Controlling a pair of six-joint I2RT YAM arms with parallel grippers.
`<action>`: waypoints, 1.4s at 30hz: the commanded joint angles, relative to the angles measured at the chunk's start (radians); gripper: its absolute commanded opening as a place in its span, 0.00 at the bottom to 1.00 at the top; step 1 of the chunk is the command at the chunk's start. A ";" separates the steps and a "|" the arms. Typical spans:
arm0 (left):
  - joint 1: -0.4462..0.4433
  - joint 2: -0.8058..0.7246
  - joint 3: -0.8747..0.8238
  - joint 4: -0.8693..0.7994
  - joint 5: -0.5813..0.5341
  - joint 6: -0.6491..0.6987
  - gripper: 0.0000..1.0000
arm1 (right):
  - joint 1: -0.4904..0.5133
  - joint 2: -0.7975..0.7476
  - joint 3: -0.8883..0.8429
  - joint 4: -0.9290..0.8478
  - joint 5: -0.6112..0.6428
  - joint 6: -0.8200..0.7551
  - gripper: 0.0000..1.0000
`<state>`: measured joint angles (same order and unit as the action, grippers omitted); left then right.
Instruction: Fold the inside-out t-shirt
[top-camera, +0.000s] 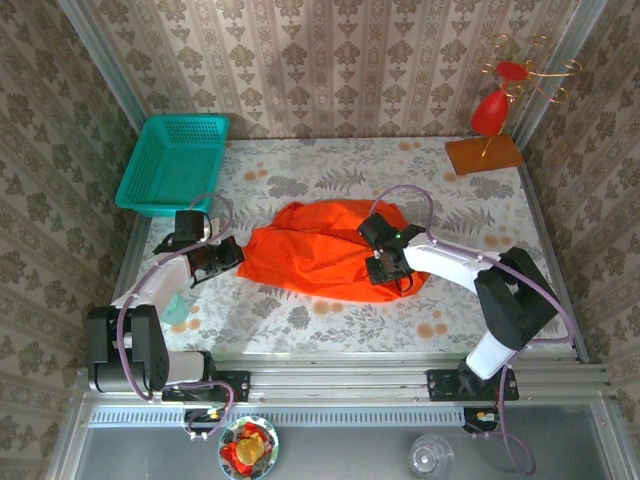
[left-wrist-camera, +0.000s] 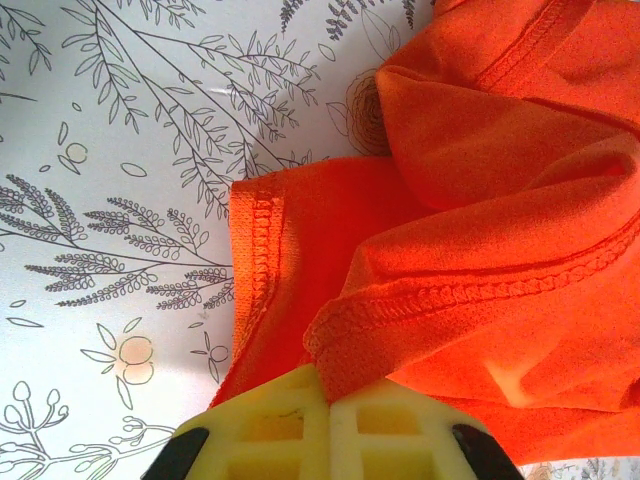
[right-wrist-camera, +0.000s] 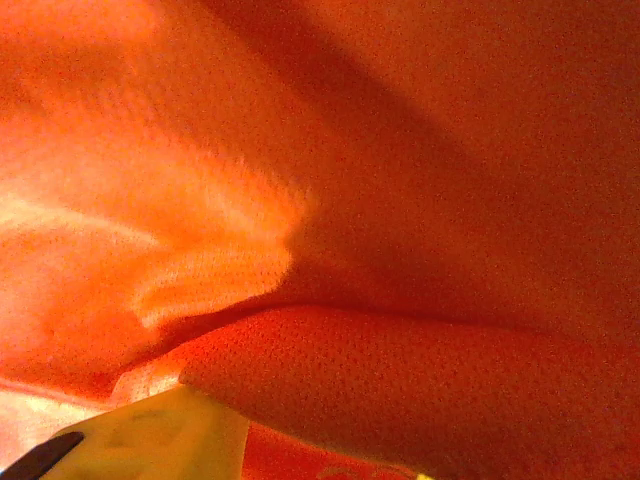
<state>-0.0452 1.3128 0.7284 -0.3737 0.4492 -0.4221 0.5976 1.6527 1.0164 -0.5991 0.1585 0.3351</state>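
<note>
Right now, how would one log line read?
t-shirt: crumpled, unfolded | left gripper: shut on it | right gripper: on t-shirt, jaws unclear

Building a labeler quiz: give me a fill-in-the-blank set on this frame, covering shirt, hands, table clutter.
1. The crumpled t-shirt on the table is ____ in colour.
2. The left hand is shut on the ____'s stitched edge.
3. The teal basket sits at the table's far ____ corner.
4. The red ornament stands on a ____ base.
Missing words: orange; t-shirt; left; wooden.
</note>
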 joint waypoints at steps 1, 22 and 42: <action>0.001 -0.032 0.011 -0.015 0.006 0.018 0.00 | -0.008 0.032 0.028 0.033 0.010 -0.047 0.49; 0.001 -0.023 0.022 -0.018 0.011 0.022 0.00 | -0.018 -0.113 -0.010 -0.043 -0.366 -0.033 0.32; 0.003 -0.023 0.017 -0.023 0.005 0.022 0.00 | -0.013 -0.069 0.050 -0.068 -0.277 -0.015 0.52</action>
<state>-0.0452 1.3003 0.7284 -0.3737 0.4492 -0.4221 0.5823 1.5684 1.0508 -0.6830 -0.1081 0.3206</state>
